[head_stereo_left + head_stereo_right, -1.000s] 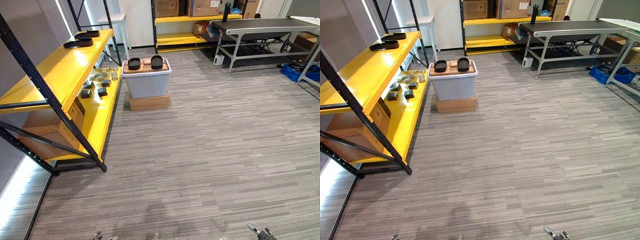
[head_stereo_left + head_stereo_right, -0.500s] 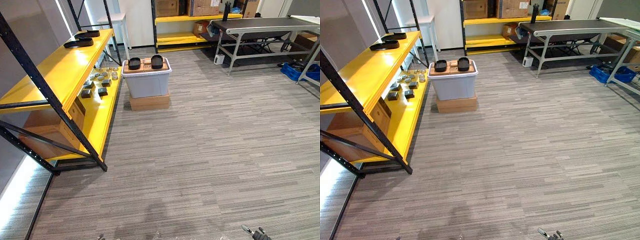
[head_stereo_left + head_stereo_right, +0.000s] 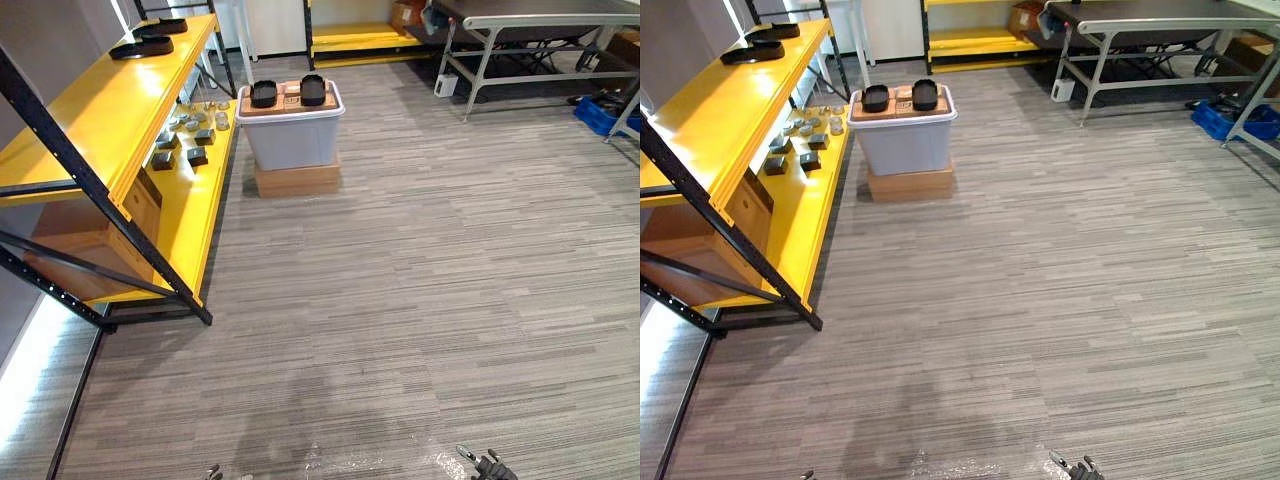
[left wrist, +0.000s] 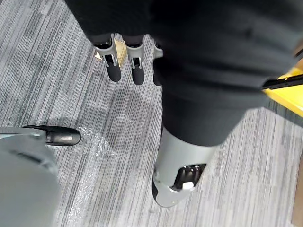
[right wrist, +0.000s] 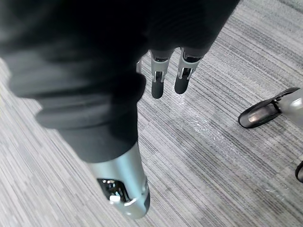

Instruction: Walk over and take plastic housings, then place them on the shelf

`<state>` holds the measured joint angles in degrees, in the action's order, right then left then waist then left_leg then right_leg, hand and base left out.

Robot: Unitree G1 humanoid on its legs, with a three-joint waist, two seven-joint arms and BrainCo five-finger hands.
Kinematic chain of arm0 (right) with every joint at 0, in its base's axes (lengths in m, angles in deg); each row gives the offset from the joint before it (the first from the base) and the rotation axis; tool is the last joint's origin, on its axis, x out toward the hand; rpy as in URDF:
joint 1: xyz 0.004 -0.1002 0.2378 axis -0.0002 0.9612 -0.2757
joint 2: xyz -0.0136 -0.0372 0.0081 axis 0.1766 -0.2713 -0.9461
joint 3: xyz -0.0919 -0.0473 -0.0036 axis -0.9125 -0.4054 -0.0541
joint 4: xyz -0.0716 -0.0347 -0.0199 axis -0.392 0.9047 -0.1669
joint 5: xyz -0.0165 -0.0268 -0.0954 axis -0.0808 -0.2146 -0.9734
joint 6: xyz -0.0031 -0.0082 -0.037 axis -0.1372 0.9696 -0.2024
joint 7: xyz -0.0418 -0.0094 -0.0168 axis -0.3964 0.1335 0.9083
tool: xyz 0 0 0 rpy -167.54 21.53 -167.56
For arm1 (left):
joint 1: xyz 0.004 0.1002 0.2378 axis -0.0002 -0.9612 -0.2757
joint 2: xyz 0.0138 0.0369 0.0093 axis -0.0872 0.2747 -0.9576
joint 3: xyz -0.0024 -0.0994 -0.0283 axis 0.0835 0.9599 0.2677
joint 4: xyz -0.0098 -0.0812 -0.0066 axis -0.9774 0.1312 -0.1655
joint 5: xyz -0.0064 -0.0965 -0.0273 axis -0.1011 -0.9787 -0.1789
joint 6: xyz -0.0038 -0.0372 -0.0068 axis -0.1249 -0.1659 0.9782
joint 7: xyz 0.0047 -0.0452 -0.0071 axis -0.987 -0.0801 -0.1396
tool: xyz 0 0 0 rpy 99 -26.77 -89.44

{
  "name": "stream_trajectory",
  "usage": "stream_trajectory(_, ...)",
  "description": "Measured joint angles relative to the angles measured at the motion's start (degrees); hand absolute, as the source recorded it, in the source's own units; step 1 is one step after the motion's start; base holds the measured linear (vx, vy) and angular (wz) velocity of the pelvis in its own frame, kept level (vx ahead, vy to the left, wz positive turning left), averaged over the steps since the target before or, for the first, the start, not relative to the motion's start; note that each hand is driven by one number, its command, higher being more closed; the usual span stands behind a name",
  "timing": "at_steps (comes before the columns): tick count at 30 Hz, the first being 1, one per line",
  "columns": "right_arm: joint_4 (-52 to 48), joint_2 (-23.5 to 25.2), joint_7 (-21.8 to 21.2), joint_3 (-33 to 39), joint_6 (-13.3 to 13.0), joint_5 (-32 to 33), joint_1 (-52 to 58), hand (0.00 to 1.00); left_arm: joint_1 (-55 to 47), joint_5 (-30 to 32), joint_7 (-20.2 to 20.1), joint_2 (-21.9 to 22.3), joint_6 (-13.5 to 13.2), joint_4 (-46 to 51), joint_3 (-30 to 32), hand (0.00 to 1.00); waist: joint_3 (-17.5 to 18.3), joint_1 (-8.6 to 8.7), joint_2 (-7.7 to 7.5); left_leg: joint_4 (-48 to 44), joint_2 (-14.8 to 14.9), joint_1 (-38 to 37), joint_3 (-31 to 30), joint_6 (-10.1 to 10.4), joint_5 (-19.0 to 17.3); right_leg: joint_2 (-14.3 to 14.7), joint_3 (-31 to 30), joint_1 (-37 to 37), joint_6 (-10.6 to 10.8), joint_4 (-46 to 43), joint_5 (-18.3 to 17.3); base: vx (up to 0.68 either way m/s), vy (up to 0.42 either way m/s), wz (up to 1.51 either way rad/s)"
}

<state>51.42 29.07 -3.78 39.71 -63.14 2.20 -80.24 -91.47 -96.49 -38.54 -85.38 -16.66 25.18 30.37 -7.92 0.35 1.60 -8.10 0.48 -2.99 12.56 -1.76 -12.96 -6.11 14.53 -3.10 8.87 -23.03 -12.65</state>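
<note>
Two black plastic housings (image 3: 264, 94) (image 3: 313, 90) lie on cardboard boxes in a grey bin (image 3: 290, 140), far ahead of me beside the yellow shelf (image 3: 110, 100). Two more dark housings (image 3: 142, 47) rest on the shelf's top level at its far end. My left hand (image 4: 114, 71) hangs over the carpet, fingers straight, holding nothing. My right hand (image 5: 156, 85) hangs the same way, open and bare. Its fingertips (image 3: 487, 466) peek in at the bottom edge of the left eye view.
The bin stands on a cardboard box (image 3: 297, 180). Small metal parts (image 3: 190, 140) lie on the lower shelf level, with a cardboard box (image 3: 90, 250) at its near end. A conveyor table (image 3: 530, 15) and a blue crate (image 3: 605, 112) stand at the back right. Open grey carpet (image 3: 400, 300) lies between.
The whole picture has shifted: the camera has moved forward and dipped, so the back wall is cut off. Bin, housings and shelf stay put. Both hands still hang low.
</note>
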Motion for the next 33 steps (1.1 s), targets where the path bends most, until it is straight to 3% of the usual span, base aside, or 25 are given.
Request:
stream_trajectory(3,0.01,1.03,-0.02,-2.57,0.05,0.06,0.73,0.00,0.08,0.04,0.12,-1.74,0.08,0.07,-2.26,0.00,-1.30,0.58,-0.32,-1.48,0.02,-2.91,-1.59,-0.68,-3.36,-5.99,2.30,-12.11,-2.15,-28.62,0.69,0.14,0.142,0.15)
stream_trajectory(4,0.07,1.68,-0.02,-2.67,0.06,0.06,1.08,0.00,0.20,0.05,0.14,-2.48,0.10,0.29,-2.19,0.00,-1.84,0.81,-0.30,-0.24,0.57,-5.02,-1.96,-0.35,-3.86,-6.46,3.29,-14.48,-1.70,-30.30,0.09,0.28,0.111,0.23)
stream_trajectory(6,0.29,2.16,-0.03,-2.67,0.06,0.08,1.10,0.00,1.73,0.05,0.17,-3.35,0.22,0.32,-2.10,0.00,-2.72,1.38,-0.10,1.98,1.46,-8.37,-2.90,-0.25,-3.99,-5.34,4.91,-17.07,-2.33,-25.61,-1.67,0.44,0.040,0.26)
stream_trajectory(9,0.16,2.23,-0.02,-2.68,0.04,0.14,0.69,0.00,5.93,0.07,0.36,-3.53,0.02,0.40,-2.05,0.00,-3.95,3.24,2.14,6.30,5.77,-12.03,-4.32,0.92,-4.41,0.74,8.15,-22.01,-5.54,-9.74,0.40,0.51,-0.065,0.42)
stream_trajectory(10,0.09,2.65,-0.03,-2.66,0.01,0.14,0.79,0.00,7.58,0.19,0.63,-3.70,-0.06,0.35,-2.06,0.00,-4.32,3.98,2.03,6.51,7.04,-12.99,-4.85,2.58,-4.23,2.89,8.51,-24.37,-7.50,-1.43,4.50,0.48,-0.131,0.45)
stream_trajectory(11,0.01,2.91,-0.02,-2.66,0.01,0.14,1.46,0.00,8.23,0.37,0.85,-3.93,-0.11,0.32,-2.09,0.00,-3.90,4.03,0.95,5.63,6.90,-13.37,-5.04,4.12,-4.51,3.41,7.94,-25.35,-7.63,4.56,8.21,0.83,-0.278,0.51)
stream_trajectory(12,-0.01,2.99,0.01,-2.44,-0.01,0.12,3.00,0.00,8.41,1.33,0.91,-3.51,-0.25,-0.10,-2.08,0.00,-3.38,4.08,-0.01,1.56,6.69,-14.41,-5.44,6.36,-5.85,3.76,6.07,-25.73,-11.78,5.58,14.08,0.95,-0.328,0.38)
stream_trajectory(13,-0.04,3.07,-0.04,-1.33,-0.02,0.07,3.25,0.00,8.30,1.86,1.02,-2.18,-0.26,-0.41,-1.87,0.00,-3.77,4.57,1.22,-7.27,9.14,-13.39,-6.36,7.98,-5.95,4.10,6.59,-24.64,-15.80,0.84,14.79,0.99,-0.336,0.34)
stream_trajectory(14,-0.10,3.28,-0.08,-1.34,-0.17,0.07,3.30,0.00,8.40,2.35,0.89,-1.87,-0.25,-0.43,-1.84,0.00,-3.97,4.75,1.73,-13.39,10.65,-11.17,-6.37,9.88,-3.83,4.37,7.03,-23.56,-16.08,-0.42,12.59,0.86,-0.280,0.39)
stream_trajectory(15,0.07,3.78,-0.48,-0.86,-0.18,0.09,3.46,0.00,8.31,2.47,0.81,-1.16,-0.26,-0.22,0.22,0.00,-4.12,5.05,1.86,-27.88,12.84,-5.18,-6.10,9.84,5.61,4.86,7.80,-20.02,-16.46,-0.52,8.80,0.67,-0.242,0.38)
stream_trajectory(16,-0.06,4.08,-0.52,-0.08,-0.19,0.13,3.51,0.00,8.25,2.47,0.87,-0.76,-0.23,-0.24,1.92,0.00,-4.34,5.00,2.03,-35.57,14.94,-1.93,-5.85,10.31,9.97,5.44,8.26,-17.16,-16.55,0.62,7.61,0.83,-0.337,0.39)
stream_trajectory(17,-0.01,4.28,-0.45,0.11,-0.23,0.16,3.46,0.00,7.90,2.44,0.91,-0.44,-0.22,-0.22,5.31,0.00,-5.27,4.17,1.84,-50.38,19.84,2.92,-2.12,9.32,10.76,7.63,8.18,-9.78,-16.69,4.41,6.27,0.83,-0.351,0.11)
stream_trajectory(18,-0.13,4.07,-0.40,-0.39,-0.31,0.13,3.24,0.00,6.77,2.23,1.01,-0.17,-0.01,-0.11,8.27,0.00,-5.76,2.71,1.06,-59.85,22.84,6.69,1.49,6.99,9.39,9.13,6.92,-1.88,-16.64,9.23,5.56,0.80,-0.334,-0.08)
stream_trajectory(19,-0.16,3.95,-0.40,-0.43,-0.46,0.13,3.05,0.00,6.27,2.20,1.02,-0.04,0.04,-0.10,9.17,0.00,-5.96,1.93,0.38,-61.97,22.83,8.62,2.96,6.14,8.35,9.12,6.10,1.20,-16.47,11.19,5.29,0.75,-0.269,-0.37)
stream_trajectory(21,-0.33,1.87,-0.29,-1.72,-0.94,-0.03,0.25,0.00,3.45,1.69,0.94,0.76,0.08,-0.10,9.83,0.00,-6.12,-0.66,-0.49,-57.35,19.51,19.37,6.01,6.98,5.60,8.87,2.12,9.57,-15.32,18.20,4.47,0.74,-0.193,-0.59)
stream_trajectory(23,-0.09,0.05,-0.39,-3.43,-1.03,-0.02,-2.60,0.00,1.70,1.09,0.94,1.47,0.06,-0.02,9.76,0.00,-6.16,-2.21,-0.51,-37.93,14.51,25.24,6.31,8.37,4.68,8.20,0.00,13.35,-14.07,21.28,3.41,0.70,-0.062,-0.64)
stream_trajectory(24,-0.09,-1.13,-0.39,-4.76,-1.13,-0.01,-4.28,0.00,0.31,0.86,0.99,1.81,0.10,-0.12,9.05,0.00,-6.19,-3.12,-0.55,-21.24,11.24,26.66,6.25,7.00,6.20,7.82,-1.31,16.75,-12.70,23.37,1.92,0.63,0.023,-0.50)
stream_trajectory(26,-0.13,-2.65,-0.36,-5.12,-1.24,-0.02,-4.55,0.00,-1.13,0.53,1.07,2.71,0.16,-0.12,8.11,0.00,-5.45,-4.94,0.73,-4.83,9.70,28.16,5.92,8.29,9.30,8.55,-3.38,20.82,-10.58,25.87,0.18,0.68,0.094,-0.65)
stream_trajectory(27,-0.01,-3.66,0.11,-5.35,-1.36,-0.06,-3.80,0.00,-2.20,0.43,1.15,2.91,0.21,-0.13,6.22,0.00,-4.96,-6.14,1.02,-3.61,8.44,30.17,4.51,7.83,9.12,8.58,-4.48,26.18,-7.35,26.66,-2.07,0.76,0.174,-0.57)
stream_trajectory(28,-0.09,-3.90,0.18,-6.15,-1.59,-0.06,-2.85,0.00,-2.90,0.42,1.17,3.10,0.24,-0.13,6.17,0.00,-4.11,-5.97,1.05,-4.37,7.14,30.17,3.96,6.87,9.69,8.49,-4.49,27.44,-5.67,24.87,-3.26,0.99,0.263,-0.45)
stream_trajectory(29,0.02,-3.19,0.25,-6.58,-1.86,-0.05,-1.59,0.00,-4.02,0.04,1.18,3.06,0.22,-0.23,6.35,0.00,-2.13,-6.30,0.20,-5.39,4.71,29.52,0.28,-1.70,16.86,6.74,-4.69,25.63,-3.74,15.06,-5.94,0.91,0.252,-0.12)
stream_trajectory(30,0.34,-1.56,0.29,-6.09,-1.89,-0.05,-0.96,0.00,-4.16,0.04,1.14,3.02,0.15,-0.30,6.33,0.00,-0.64,-5.41,-2.04,-7.47,2.97,28.34,0.52,-2.41,17.63,3.24,-4.61,19.55,-2.35,-1.03,-4.81,0.92,0.251,-0.06)
stream_trajectory(31,0.34,-0.85,0.31,-6.05,-1.99,-0.05,-0.52,0.00,-4.10,-0.01,1.22,2.61,0.07,-0.27,6.72,0.00,-0.30,-4.86,-3.04,-8.07,2.34,27.37,0.77,-2.40,17.63,1.43,-4.71,16.14,-1.11,-9.88,-1.52,0.90,0.220,0.31)
stream_trajectory(32,0.60,0.80,0.31,-6.04,-2.01,-0.04,0.24,0.00,-3.32,-0.12,1.22,1.19,0.13,-0.32,6.16,0.00,-0.77,-3.83,-5.33,-8.19,-0.38,23.78,0.54,-2.46,15.87,-2.95,-4.91,11.01,1.23,-24.45,8.69,0.88,0.177,0.41)
stream_trajectory(33,1.19,1.58,0.25,-6.08,-1.95,-0.04,0.42,0.00,-2.30,-0.64,1.38,0.78,0.17,-0.22,5.11,0.00,-1.61,-3.80,-6.35,-6.94,-2.41,19.61,0.35,-2.27,14.17,-6.60,-3.35,7.83,0.29,-32.66,9.09,1.01,0.183,0.40)
